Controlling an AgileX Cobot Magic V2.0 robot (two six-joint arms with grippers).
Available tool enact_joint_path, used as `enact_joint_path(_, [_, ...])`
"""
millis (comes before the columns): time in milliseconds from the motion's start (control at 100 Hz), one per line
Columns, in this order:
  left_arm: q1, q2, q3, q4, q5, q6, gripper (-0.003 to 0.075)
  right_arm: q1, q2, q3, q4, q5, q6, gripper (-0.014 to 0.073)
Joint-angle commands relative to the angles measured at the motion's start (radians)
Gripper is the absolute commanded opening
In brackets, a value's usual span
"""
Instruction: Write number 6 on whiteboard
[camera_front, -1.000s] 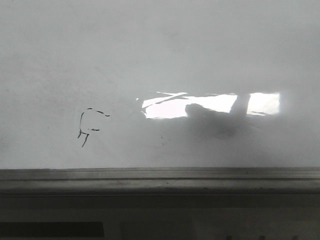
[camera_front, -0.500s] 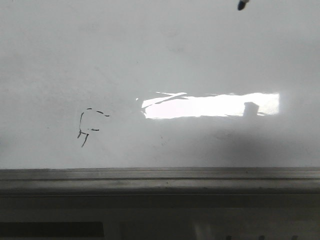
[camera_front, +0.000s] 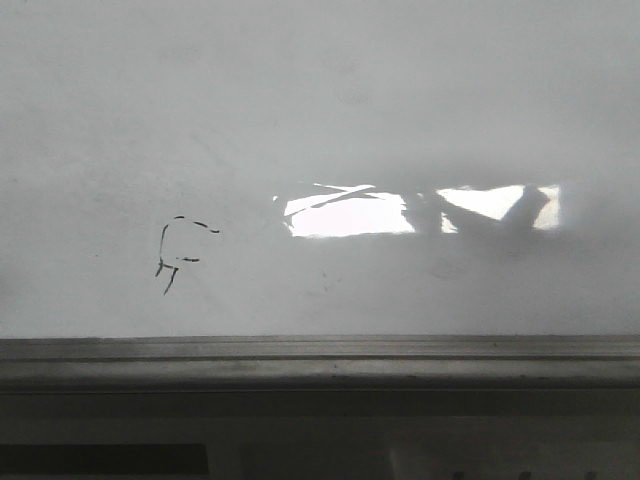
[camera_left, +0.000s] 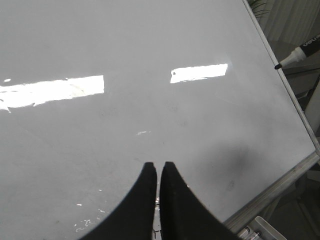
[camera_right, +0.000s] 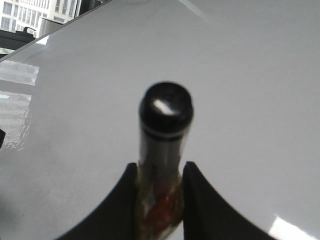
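The right pincer (camera_right: 160, 200) is clamped on a marker (camera_right: 164, 145), one finger (camera_right: 124, 205) pressed against each side of the barrel. The marker's dark rounded end faces the wrist camera, and the barrel runs away toward the whiteboard (camera_right: 240, 100); whether its far end touches the board cannot be told.

The left pincer (camera_left: 158, 172) has its two dark fingers (camera_left: 145, 190) drawn together, with only a thin slit between them and nothing held. It hangs over bare whiteboard (camera_left: 125, 130) near the grey frame edge (camera_left: 280, 185). Beyond that edge, in the left wrist view, the tip of a marker (camera_left: 297, 55) juts in from the side, clear of the board. Past the lower corner of the frame, the ends of what look like more markers (camera_left: 250, 234) can just be seen.

In the front view the whiteboard (camera_front: 320, 130) fills most of the picture. It is glossy, with a bright oblong glare (camera_front: 420, 210) partly broken by dark reflected shapes. A faint scribble (camera_front: 178, 250) of short broken black dashes sits on the left part of the board. No finished number 6 shows anywhere on the board. A grey metal tray (camera_front: 320, 360) runs along the bottom edge.

Through the right wrist view, windows of a building (camera_right: 35, 12) show beyond the board's far corner.
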Motion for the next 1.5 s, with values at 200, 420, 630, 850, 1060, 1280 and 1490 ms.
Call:
enact_joint_path(200, [-0.001,0.003,-0.027,-0.017,0.006,-0.007,-0.002,0.001,0.017,0.009,-0.014,-0.087,-0.008,-0.0043])
enact_joint_path(420, [-0.001,0.003,-0.027,-0.017,0.006,-0.007,-0.002,0.001,0.066,0.009,-0.014,-0.07,-0.008,-0.0043])
enact_joint_path(630, [-0.001,0.003,-0.027,-0.017,0.006,-0.007,-0.002,0.0,0.144,0.009,-0.045,-0.13,-0.089,-0.0043])
enact_joint_path(850, [-0.001,0.003,-0.027,-0.017,0.006,-0.007,-0.002,-0.005,0.236,0.009,-0.04,-0.203,-0.136,-0.0043])
enact_joint_path(1060, [-0.001,0.003,-0.027,-0.017,0.006,-0.007,-0.002,-0.067,0.288,0.009,-0.014,-0.281,-0.138,-0.0043])
enact_joint_path(1280, [-0.001,0.003,-0.027,-0.017,0.006,-0.007,-0.002,-0.083,0.32,0.009,0.028,-0.298,-0.138,-0.0043])
enact_joint_path(1490, [-0.001,0.003,-0.027,-0.017,0.006,-0.007,-0.002,-0.083,0.365,0.009,0.066,-0.298,-0.138,-0.0043])
